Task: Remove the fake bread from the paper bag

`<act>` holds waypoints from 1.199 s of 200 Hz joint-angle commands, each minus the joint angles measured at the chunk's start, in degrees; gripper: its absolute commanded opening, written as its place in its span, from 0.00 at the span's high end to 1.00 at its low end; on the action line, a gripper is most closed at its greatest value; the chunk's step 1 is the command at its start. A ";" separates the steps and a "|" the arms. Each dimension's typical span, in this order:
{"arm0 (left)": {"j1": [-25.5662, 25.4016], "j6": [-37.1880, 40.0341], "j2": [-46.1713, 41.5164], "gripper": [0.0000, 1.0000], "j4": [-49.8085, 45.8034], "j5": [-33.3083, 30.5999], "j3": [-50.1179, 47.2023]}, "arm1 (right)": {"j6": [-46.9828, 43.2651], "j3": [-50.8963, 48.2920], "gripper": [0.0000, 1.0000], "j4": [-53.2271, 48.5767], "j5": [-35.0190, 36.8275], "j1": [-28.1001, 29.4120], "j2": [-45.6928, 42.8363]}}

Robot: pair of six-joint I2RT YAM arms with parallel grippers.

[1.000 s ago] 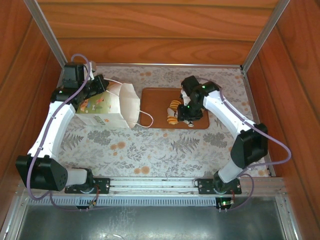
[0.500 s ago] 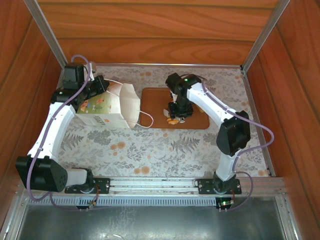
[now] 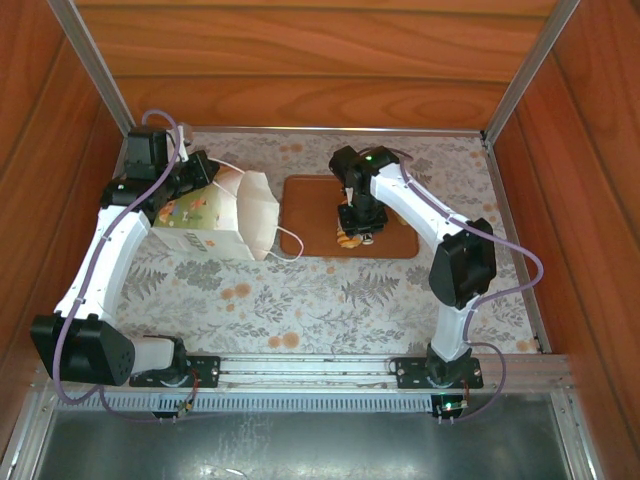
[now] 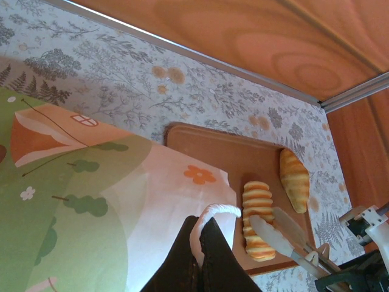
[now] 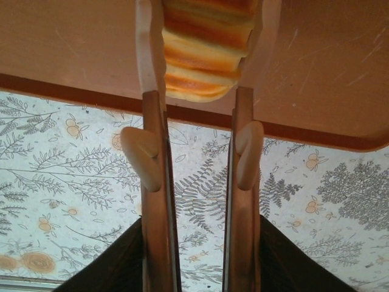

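Evidently light, stiff, slick: ridged roll (image 5: 203,61) at near edge of tray (image 5: 73,42), right end effector (image 5: 203,24) clamping its flanks, the best hold; left end effector (image 4: 197,240) pinching paper bag (image 4: 91,182).

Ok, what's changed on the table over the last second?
The right arm swung left over the tray, folding its elbow in, and the right gripper closed around a ridged roll lying there. The left gripper stays pinched on the handle of the paper bag; the bag and the other pastry haven't moved.
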 commanded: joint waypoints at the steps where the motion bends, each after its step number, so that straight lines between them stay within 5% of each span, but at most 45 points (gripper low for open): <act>1: 0.64 -0.41 -1.13 1.00 1.05 0.68 -0.72 | -1.20 0.71 0.60 -1.83 1.84 0.20 -0.62; 94: 0.61 -0.59 -1.29 1.00 1.15 0.89 -0.42 | -11.47 3.90 0.62 -0.93 4.20 -6.68 1.16; 240: 0.77 -0.65 -1.84 1.00 1.12 0.86 -0.68 | -12.50 10.09 0.60 -1.53 4.79 -12.59 6.78</act>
